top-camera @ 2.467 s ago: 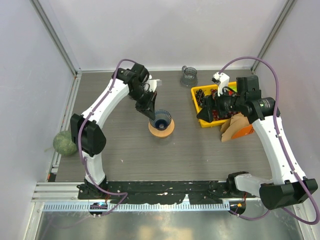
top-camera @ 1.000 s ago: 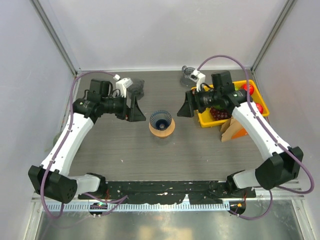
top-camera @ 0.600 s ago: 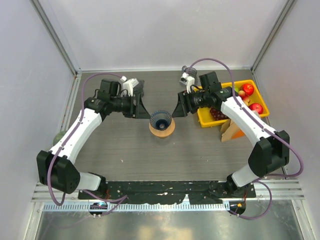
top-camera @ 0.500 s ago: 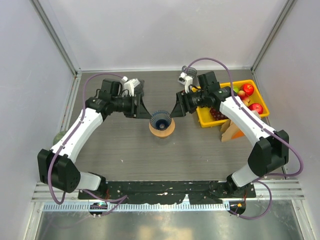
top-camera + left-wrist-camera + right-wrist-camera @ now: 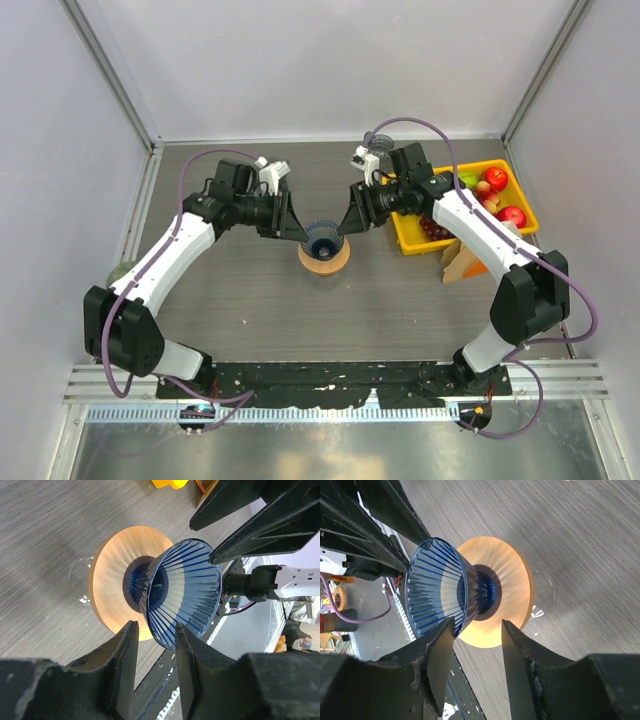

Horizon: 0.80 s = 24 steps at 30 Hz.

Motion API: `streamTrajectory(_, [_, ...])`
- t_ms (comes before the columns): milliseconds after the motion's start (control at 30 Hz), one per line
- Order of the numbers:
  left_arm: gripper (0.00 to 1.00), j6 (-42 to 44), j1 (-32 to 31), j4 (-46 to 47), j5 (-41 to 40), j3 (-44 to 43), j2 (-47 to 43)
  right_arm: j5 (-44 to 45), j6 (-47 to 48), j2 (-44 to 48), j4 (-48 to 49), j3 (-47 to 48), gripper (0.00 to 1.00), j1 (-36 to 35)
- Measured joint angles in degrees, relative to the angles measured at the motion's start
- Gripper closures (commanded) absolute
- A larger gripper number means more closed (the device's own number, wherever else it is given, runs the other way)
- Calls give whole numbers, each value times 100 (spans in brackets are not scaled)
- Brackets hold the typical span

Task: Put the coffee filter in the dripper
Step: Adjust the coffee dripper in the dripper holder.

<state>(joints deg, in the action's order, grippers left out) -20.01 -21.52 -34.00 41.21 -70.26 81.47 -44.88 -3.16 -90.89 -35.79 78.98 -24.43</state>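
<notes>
Closes in on dripper at mid-counter from both sides with left tool and right tool, slightly back a second ago. Narrows both sets of jaws, half-clenched, grasping nothing. Leaves filter untouched near right edge, beside bin. Looks like steadying first, fetching later.

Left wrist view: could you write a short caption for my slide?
Blue ribbed dripper on a round wooden base, framed by the open left gripper.
</notes>
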Motion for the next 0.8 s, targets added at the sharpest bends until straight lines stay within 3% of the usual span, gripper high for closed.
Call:
streamTrajectory(167, [69, -74, -61, 39, 0, 0, 96, -33, 9, -103, -26, 107, 56, -11])
streamTrajectory(500, [85, -197, -76, 98, 24, 0, 197, -66, 90, -208, -157, 245, 73, -22])
streamTrajectory(800, [99, -398, -70, 197, 15, -7, 297, -81, 92, -225, -201, 271, 77, -50])
